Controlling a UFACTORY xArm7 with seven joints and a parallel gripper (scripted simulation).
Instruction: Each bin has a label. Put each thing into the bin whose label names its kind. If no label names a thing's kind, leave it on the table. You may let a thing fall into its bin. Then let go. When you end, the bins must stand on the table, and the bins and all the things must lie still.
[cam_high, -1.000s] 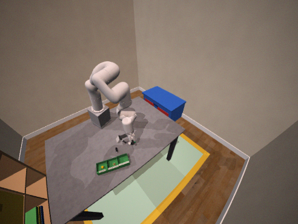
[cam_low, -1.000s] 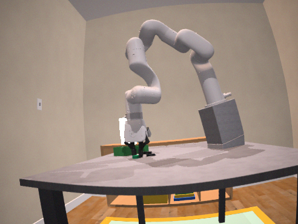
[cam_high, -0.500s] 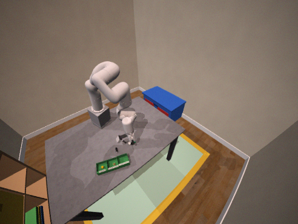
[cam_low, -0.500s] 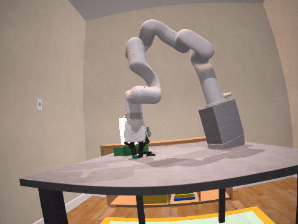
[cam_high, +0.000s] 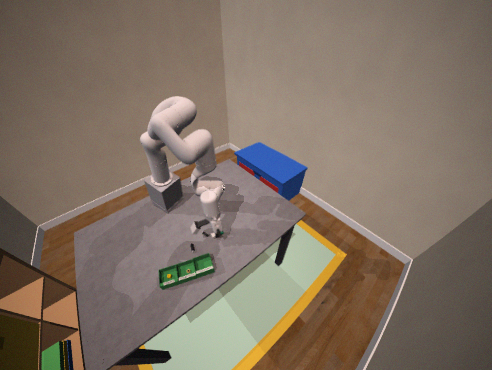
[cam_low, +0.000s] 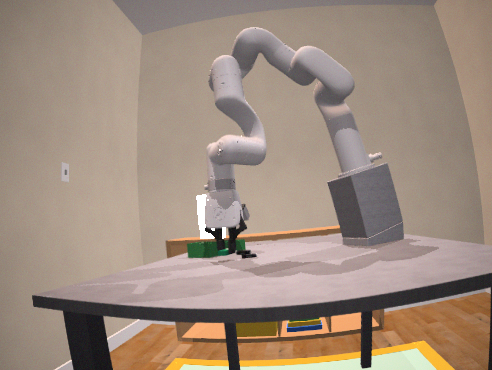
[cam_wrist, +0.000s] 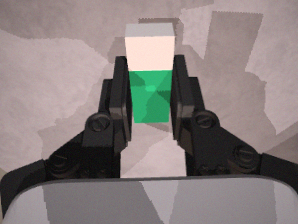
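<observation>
Nearby, small dark things (cam_high: 192, 247) (cam_low: 247, 254)

A green-and-white rectangular block (cam_high: 222, 233) (cam_low: 223, 252) (cam_wrist: 151, 82) rises slightly over the gray table (cam_high: 120, 250) (cam_low: 200, 290) (cam_wrist: 40, 75), lifted between the black fingers of the white robot arm's gripper (cam_high: 215, 234) (cam_low: 226, 249) (cam_wrist: 150, 74), which has moved up with it.
</observation>
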